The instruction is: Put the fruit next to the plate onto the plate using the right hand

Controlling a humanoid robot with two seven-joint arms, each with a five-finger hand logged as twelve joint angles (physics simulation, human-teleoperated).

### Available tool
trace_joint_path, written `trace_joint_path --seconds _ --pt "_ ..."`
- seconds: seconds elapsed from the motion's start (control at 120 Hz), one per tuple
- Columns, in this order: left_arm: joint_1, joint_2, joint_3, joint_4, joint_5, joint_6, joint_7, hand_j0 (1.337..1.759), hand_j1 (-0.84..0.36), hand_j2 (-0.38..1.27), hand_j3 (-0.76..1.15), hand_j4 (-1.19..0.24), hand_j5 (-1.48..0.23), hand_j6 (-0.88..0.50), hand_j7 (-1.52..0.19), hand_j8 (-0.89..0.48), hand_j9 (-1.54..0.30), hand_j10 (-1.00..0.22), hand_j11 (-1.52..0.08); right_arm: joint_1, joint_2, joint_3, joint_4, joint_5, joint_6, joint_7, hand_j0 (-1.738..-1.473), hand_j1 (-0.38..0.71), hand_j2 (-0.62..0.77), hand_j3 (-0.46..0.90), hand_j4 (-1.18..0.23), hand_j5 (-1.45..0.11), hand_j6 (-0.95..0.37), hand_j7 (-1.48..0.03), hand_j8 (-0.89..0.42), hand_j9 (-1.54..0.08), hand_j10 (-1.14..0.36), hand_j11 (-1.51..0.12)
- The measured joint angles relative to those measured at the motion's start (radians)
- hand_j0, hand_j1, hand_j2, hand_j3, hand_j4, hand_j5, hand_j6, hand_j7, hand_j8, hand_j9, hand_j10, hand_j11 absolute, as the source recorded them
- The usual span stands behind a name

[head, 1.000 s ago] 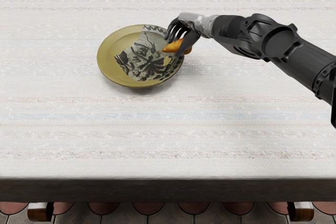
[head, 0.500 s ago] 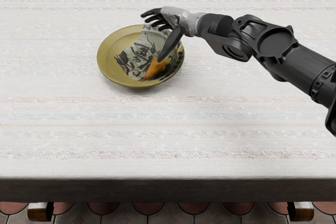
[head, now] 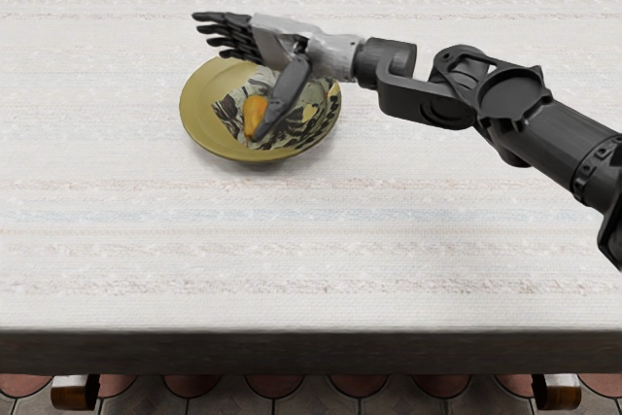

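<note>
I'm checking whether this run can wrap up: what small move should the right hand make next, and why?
Probably lift the right hand straight up, clear of the plate. The orange fruit already lies inside the plate, and the fingers are spread, holding nothing, but the thumb hangs close beside the fruit.

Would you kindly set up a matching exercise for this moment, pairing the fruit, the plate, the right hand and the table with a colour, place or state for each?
Things:
1. fruit
2. plate
3. right hand
4. table

Descriptions:
A. fingers spread, holding nothing, above the plate's far side
B. olive rim, dark pattern inside
C. pale, carrying the plate
D. orange, lying inside the plate

Pairs: 1-D, 2-B, 3-A, 4-C.
</note>
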Motion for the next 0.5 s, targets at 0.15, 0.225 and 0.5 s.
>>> trace_joint_path --seconds 0.15,0.225,0.5 --pt "0.001 0.0 0.0 0.0 0.0 0.0 0.0 1.658 0.33 0.0 0.0 -0.02 -0.02 -0.02 -0.02 -0.02 -0.02 -0.02 -0.02 -0.022 0.0 0.007 0.0 0.016 0.004 0.013 -1.658 -0.34 0.0 0.0 -0.01 -0.01 -0.01 -0.01 -0.01 -0.01 -0.01 -0.01" --pt "0.001 0.0 0.0 0.0 0.0 0.0 0.0 1.658 0.33 0.0 0.0 -0.02 -0.02 -0.02 -0.02 -0.02 -0.02 -0.02 -0.02 -0.031 0.0 0.009 0.0 0.028 0.005 0.015 -1.658 -0.35 0.0 0.0 -0.01 -0.01 -0.01 -0.01 0.0 -0.01 0.0 -0.01" --pt "0.0 0.0 0.0 0.0 0.0 0.0 0.0 1.658 0.33 0.0 0.0 -0.02 -0.02 -0.02 -0.02 -0.02 -0.02 -0.02 -0.02 -0.098 0.0 0.009 0.01 0.037 0.005 0.01 -1.658 -0.35 0.0 0.0 0.0 0.0 0.0 0.0 0.0 0.0 0.0 0.0"
